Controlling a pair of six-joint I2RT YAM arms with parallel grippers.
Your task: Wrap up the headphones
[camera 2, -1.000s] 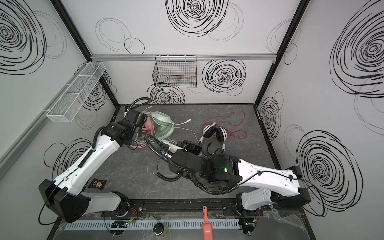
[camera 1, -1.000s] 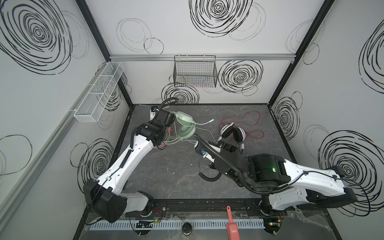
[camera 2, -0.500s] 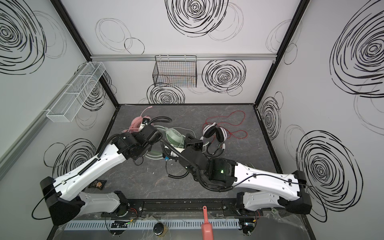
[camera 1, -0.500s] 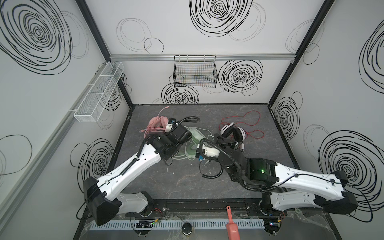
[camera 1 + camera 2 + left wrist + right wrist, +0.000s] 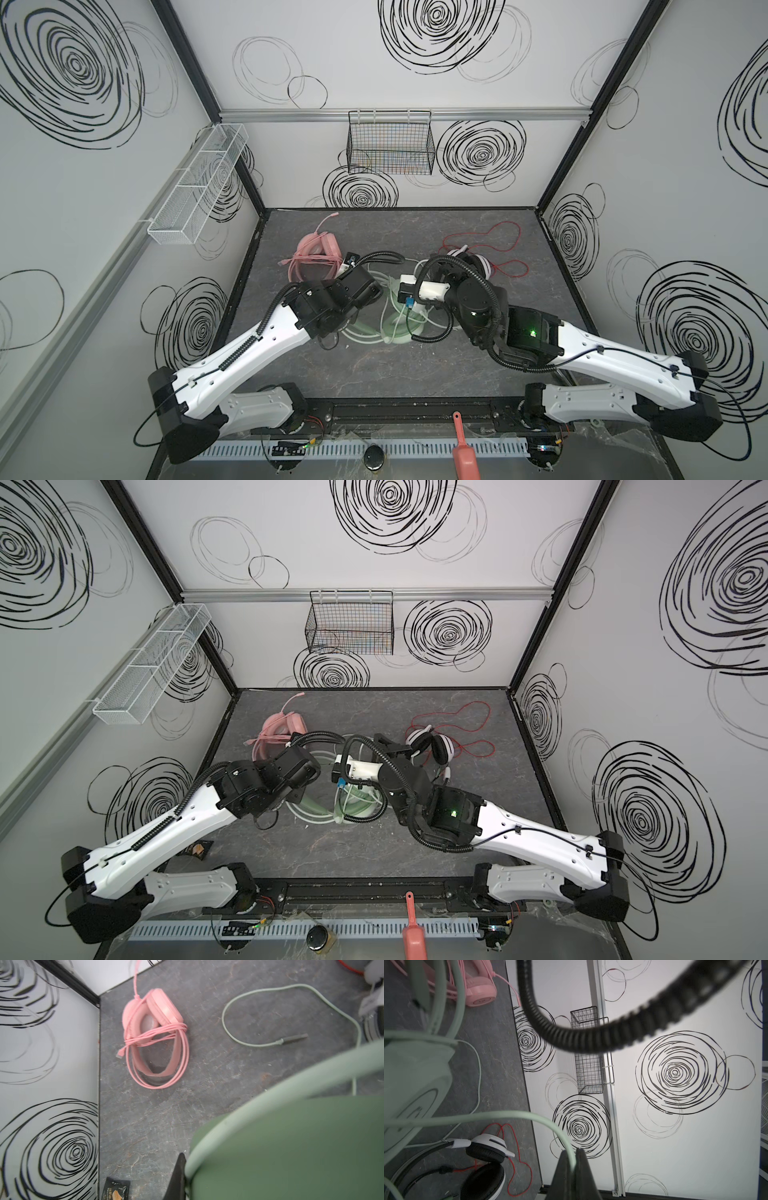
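1. Across the grey tabletop (image 5: 374, 370), the left arm (image 5: 249, 355) reaches in from 7 o'clock and the right arm (image 5: 615, 361) from 4 o'clock, meeting near the centre.
2. At the centre is the mint-green headset (image 5: 397, 328), partly under both wrists.
3. At 10 o'clock lies the pink headset (image 5: 318, 255), its pink cable (image 5: 155, 1034) looped around the band.
4. At 2 o'clock lies the white-and-black headset (image 5: 441, 747), its red cable (image 5: 461, 729) sprawled loose toward 1 o'clock.
5. The left gripper (image 5: 182, 1159) is closed against the mint-green headset's rim, one finger showing.
6. The right gripper (image 5: 572, 1159) pinches the pale green cable (image 5: 508, 1114) between closed fingers.
7. Near the 8 o'clock edge lies a small dark packet (image 5: 198, 849).
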